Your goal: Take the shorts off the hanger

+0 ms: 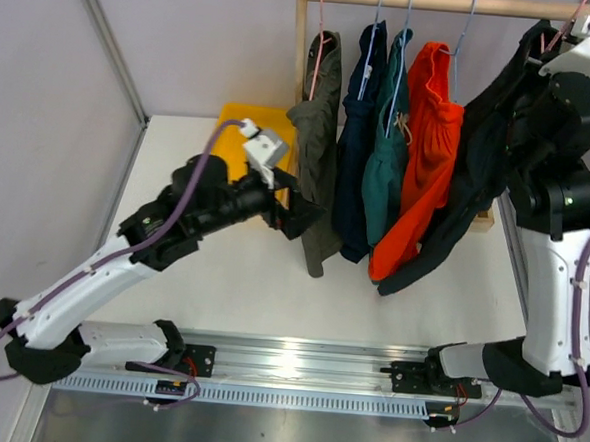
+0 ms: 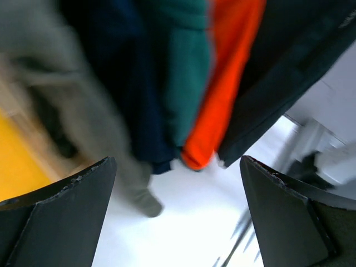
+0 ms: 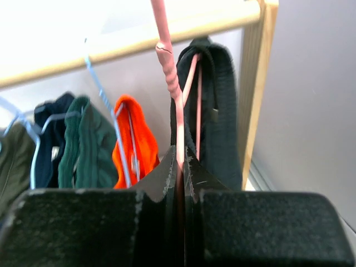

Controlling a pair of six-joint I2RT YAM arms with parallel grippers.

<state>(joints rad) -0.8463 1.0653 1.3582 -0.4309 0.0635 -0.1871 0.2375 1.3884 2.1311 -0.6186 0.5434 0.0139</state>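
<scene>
Jaws of my left gripper [image 1: 300, 218] are gaping wide beside the olive-grey shorts [image 1: 318, 132] hanging on the wooden rail [image 1: 439, 0]. My left wrist is showing both fingers [image 2: 61, 211] spread before the hanging row. My right gripper [image 3: 181, 161] is clamping tight on the pink hanger [image 3: 169, 78] carrying the black shorts [image 3: 217, 111].

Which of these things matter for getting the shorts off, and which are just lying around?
Part of the job: olive-grey shorts, navy shorts, teal shorts, orange shorts, black shorts; pink hanger, gripped by the right pincer; open left pincer; wooden rail.
Just lying about: yellow tray, on the table.
</scene>
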